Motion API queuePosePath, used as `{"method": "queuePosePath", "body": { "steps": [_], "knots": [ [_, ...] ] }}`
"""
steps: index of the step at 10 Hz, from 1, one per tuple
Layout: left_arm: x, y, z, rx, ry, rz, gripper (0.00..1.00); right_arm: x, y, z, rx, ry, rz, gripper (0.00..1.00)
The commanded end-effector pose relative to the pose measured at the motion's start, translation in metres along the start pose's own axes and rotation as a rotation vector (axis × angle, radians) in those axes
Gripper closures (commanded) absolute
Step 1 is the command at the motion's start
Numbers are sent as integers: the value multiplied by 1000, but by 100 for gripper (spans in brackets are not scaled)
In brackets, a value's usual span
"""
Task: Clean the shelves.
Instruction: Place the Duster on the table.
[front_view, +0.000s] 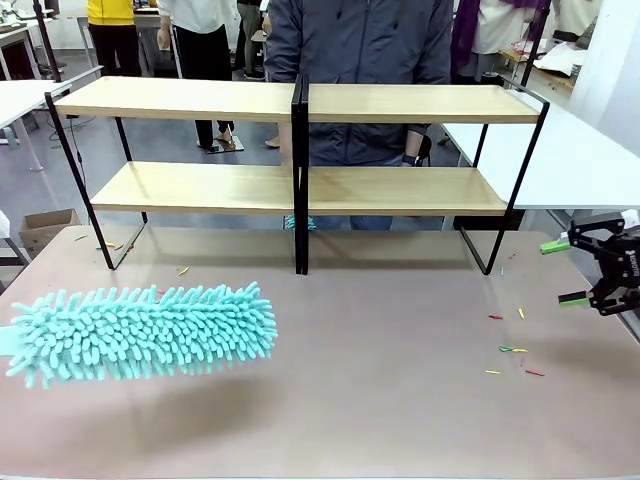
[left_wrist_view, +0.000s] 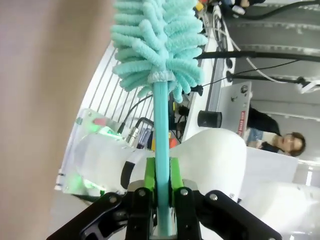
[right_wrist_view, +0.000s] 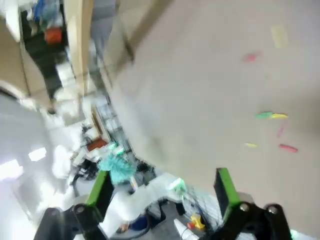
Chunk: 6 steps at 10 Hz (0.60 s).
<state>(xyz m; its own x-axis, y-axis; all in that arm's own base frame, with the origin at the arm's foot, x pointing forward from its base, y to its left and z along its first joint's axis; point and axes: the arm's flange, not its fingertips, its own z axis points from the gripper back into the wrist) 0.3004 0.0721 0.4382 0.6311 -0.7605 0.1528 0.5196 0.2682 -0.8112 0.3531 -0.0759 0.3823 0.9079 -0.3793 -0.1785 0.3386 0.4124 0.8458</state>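
The shelves (front_view: 300, 100) stand at the far side of the table, two long light-wood boards on a black frame with a central divider. A fluffy teal duster (front_view: 145, 333) hovers just above the tabletop at the left, head pointing right. My left gripper (left_wrist_view: 162, 187) is shut on its thin teal handle (left_wrist_view: 161, 130), the duster head (left_wrist_view: 160, 40) straight ahead of the fingers. At the table's right edge my right gripper (front_view: 567, 272) stands open and holds nothing; its green pads (right_wrist_view: 100, 187) are spread wide above the table.
Small coloured scraps (front_view: 512, 349) lie on the brownish-pink tabletop (front_view: 380, 420) near the right gripper, also scraps (right_wrist_view: 271, 115); a few more (front_view: 183, 270) lie left of the shelves. A person (front_view: 360, 60) stands behind the shelves. A white table (front_view: 575, 150) is at right.
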Motion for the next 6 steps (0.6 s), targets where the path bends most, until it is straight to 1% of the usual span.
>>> {"method": "queuePosePath", "body": {
  "steps": [1,2,3,4,5,6],
  "knots": [
    [16,11,-3,3,-9,-14,87,-7,8,-12,148,227,140,0],
    [29,22,-4,-12,15,-18,87,-11,-6,-20,191,329,188,0],
    [39,34,1,0,7,-5,87,-20,-21,-14,249,398,244,0],
    [47,46,7,35,-29,-1,87,-31,-27,-4,270,344,279,0],
    [50,58,12,94,-42,8,87,-30,5,-24,184,291,197,0],
    [52,68,16,170,-27,-24,87,-30,5,-24,184,291,197,0]
  ]
}}
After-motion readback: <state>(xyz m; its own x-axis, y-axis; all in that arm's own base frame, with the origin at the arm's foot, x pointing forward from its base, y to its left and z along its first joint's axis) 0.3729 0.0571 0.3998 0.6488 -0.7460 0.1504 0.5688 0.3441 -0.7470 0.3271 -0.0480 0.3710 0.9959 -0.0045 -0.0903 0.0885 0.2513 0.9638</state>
